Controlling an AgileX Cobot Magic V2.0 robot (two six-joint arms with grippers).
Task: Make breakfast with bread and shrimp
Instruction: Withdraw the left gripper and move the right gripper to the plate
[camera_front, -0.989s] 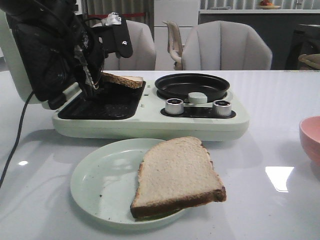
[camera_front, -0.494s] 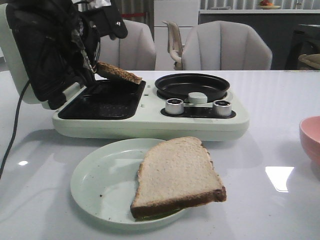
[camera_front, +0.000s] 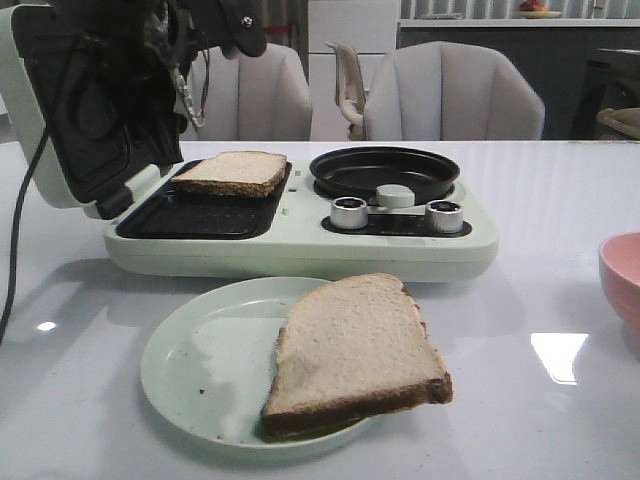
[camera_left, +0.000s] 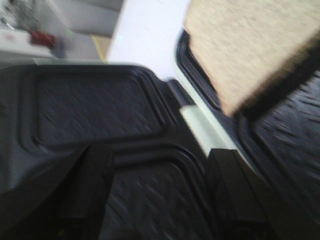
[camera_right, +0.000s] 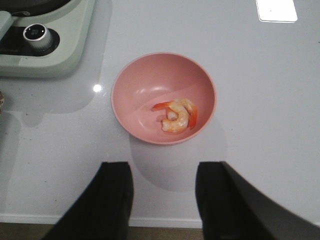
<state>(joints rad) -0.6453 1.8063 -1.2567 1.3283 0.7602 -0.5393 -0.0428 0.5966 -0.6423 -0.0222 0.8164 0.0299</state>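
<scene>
Nearest in front of the breakfast machine (camera_front: 300, 245), one bread slice (camera_front: 350, 350) lies on a pale plate (camera_front: 190, 370); it looks light and soft, so I would grip its crust gently. The second slice (camera_front: 232, 172) rests on the machine's grill plate below the empty, apart left gripper (camera_left: 150, 195). The slippery, fragile shrimp (camera_right: 177, 116) lie in the pink bowl (camera_right: 140, 85) to the right, under the open, empty right gripper (camera_right: 162, 195).

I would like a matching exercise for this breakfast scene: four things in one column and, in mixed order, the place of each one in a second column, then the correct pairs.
Things:
1. shrimp
2. bread slice on the far side
3. bread slice on the near side
4. round black pan

Places:
A. on the pale green plate
B. in the pink bowl
C. on the right half of the breakfast machine, behind the knobs
D. on the open sandwich grill plate

Pairs: 1-B, 2-D, 3-A, 4-C
</scene>
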